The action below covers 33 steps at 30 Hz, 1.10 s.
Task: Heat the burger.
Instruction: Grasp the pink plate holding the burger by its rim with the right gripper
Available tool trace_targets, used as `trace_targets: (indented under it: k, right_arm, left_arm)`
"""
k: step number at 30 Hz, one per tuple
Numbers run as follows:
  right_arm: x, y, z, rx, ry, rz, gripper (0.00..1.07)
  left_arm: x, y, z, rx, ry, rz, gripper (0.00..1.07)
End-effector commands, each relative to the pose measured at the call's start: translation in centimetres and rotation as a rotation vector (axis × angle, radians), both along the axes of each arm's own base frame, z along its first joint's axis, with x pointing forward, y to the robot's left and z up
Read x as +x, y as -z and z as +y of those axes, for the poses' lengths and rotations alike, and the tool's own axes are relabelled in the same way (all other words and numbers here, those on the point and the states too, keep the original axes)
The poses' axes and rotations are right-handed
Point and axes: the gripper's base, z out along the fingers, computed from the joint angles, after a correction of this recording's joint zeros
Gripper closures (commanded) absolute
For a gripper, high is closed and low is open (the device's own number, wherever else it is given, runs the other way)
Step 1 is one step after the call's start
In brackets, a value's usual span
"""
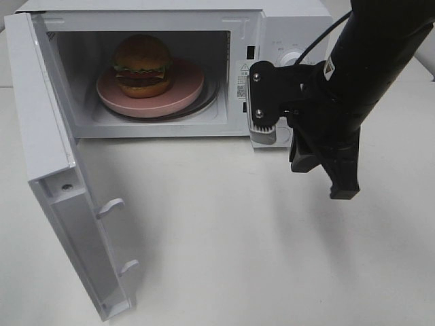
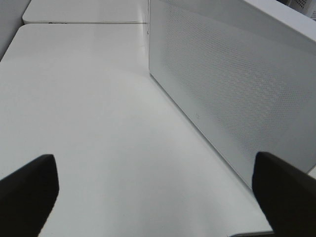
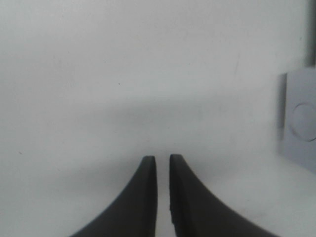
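Burger [image 1: 141, 66] on pink plate [image 1: 178, 96] inside microwave [image 1: 289, 30], door [image 1: 64, 190] open.

White table [image 1: 238, 238], open microwave [image 1: 285, 27] on it

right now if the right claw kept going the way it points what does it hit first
Probably the bare white table: the right claw points down at it, nothing lying between. The microwave sits off to one side.
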Motion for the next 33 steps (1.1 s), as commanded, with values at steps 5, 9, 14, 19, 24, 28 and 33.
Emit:
trace_targets:
  k: [5,9,14,19,24,28,33]
  right_arm:
    - [0.8,-0.5,0.2,-0.030,-0.162,-0.111,0.82]
    - [1.2,-0.7,0.5,0.026,-0.080,-0.148,0.51]
    - [1.7,-0.9,0.8,0.075,-0.052,-0.203,0.14]
    - [2.1,-1.0,1.4,0.109,-0.061,-0.261,0.08]
    - [2.4,-0.8,2.6,0.057,-0.143,-0.329,0.09]
    - [3.0,-0.7,4.3,0.057,-0.161,-0.352,0.10]
    - [3.7,-0.5,6.4,0.055,-0.210,-0.376,0.11]
  left_arm:
    - [-0.2,0.0,0.0,-0.002,0.003,-0.024,0.06]
    - [-0.2,0.0,0.0,-0.002,0.003,-0.024,0.06]
    - [-0.2,0.0,0.0,-0.002,0.003,-0.024,0.06]
    - [-0.2,0.0,0.0,-0.002,0.003,-0.024,0.06]
    - [-0.2,0.0,0.0,-0.002,0.003,-0.024,0.06]
    - [-0.2,0.0,0.0,-0.002,0.003,-0.024,0.06]
    - [-0.2,0.0,0.0,-0.002,0.003,-0.024,0.06]
